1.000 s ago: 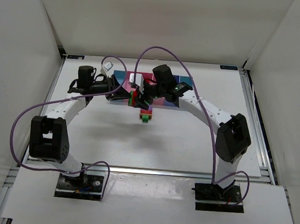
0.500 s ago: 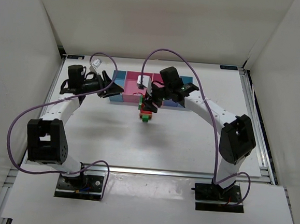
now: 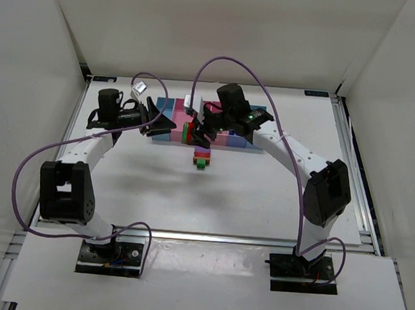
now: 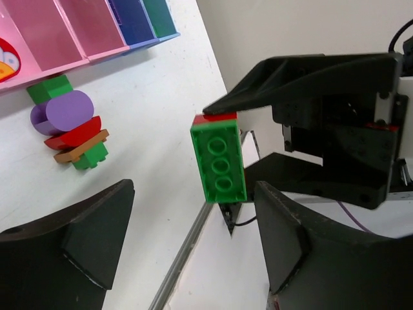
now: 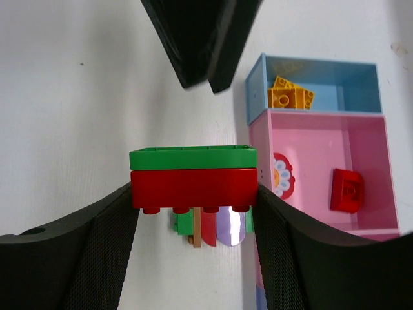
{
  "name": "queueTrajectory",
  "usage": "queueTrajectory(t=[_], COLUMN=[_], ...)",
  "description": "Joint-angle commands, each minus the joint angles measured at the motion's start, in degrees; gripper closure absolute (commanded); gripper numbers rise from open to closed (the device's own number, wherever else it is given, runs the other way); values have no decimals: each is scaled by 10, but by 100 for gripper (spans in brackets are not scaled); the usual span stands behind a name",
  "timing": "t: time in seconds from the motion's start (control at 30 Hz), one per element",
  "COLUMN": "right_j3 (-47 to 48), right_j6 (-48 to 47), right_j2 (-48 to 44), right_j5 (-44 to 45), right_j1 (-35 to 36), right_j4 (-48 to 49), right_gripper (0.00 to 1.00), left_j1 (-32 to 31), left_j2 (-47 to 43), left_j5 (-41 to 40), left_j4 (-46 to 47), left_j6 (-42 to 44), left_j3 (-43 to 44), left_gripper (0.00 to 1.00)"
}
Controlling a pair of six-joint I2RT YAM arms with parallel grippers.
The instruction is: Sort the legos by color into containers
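My right gripper (image 5: 193,194) is shut on a red lego (image 5: 193,187) with a green lego (image 5: 192,157) stuck to it, held above the table just in front of the containers (image 3: 230,141). My left gripper (image 4: 193,194) stands open, its fingers (image 4: 87,239) apart from that green lego (image 4: 219,165). In the top view the left gripper (image 3: 167,123) sits just left of the right gripper (image 3: 191,133). A small stack of green, red, purple and orange legos (image 3: 201,159) lies on the table below. An orange lego (image 5: 290,97) lies in a light blue compartment, and a red lego (image 5: 346,189) in a pink one.
The long tray (image 4: 90,29) runs across the back middle of the white table, its pink and blue compartments partly hidden by both wrists. Purple cables (image 3: 222,66) arch over the arms. The table's metal rail (image 3: 350,166) bounds the right side.
The left gripper, shut on the green and red legos a second ago, has opened and let go. It drew back left, then came in again. The right gripper keeps its hold.
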Motion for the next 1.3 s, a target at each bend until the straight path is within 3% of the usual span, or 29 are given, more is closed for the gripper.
queueTrajectory(t=[0.0, 0.23, 0.83, 0.93, 1.03, 1.27], right_j3=[33, 51, 81, 86, 86, 64], right_j6=[10, 12, 11, 11, 10, 5], right_j2=[12, 25, 52, 54, 54, 44], right_j5=[-20, -22, -14, -15, -15, -10], right_j1=[13, 25, 32, 32, 32, 32], right_j4=[11, 17, 24, 24, 21, 19], right_gripper=[63, 63, 63, 63, 63, 63], left_j1=[-4, -5, -26, -26, -26, -26], left_j2=[9, 17, 20, 21, 20, 17], left_j5=[31, 35, 41, 42, 40, 34], left_j4=[14, 14, 28, 28, 28, 32], left_j6=[-2, -7, -7, -7, -7, -9], left_j3=[23, 33, 34, 34, 34, 32], left_gripper=[17, 26, 27, 29, 38, 41])
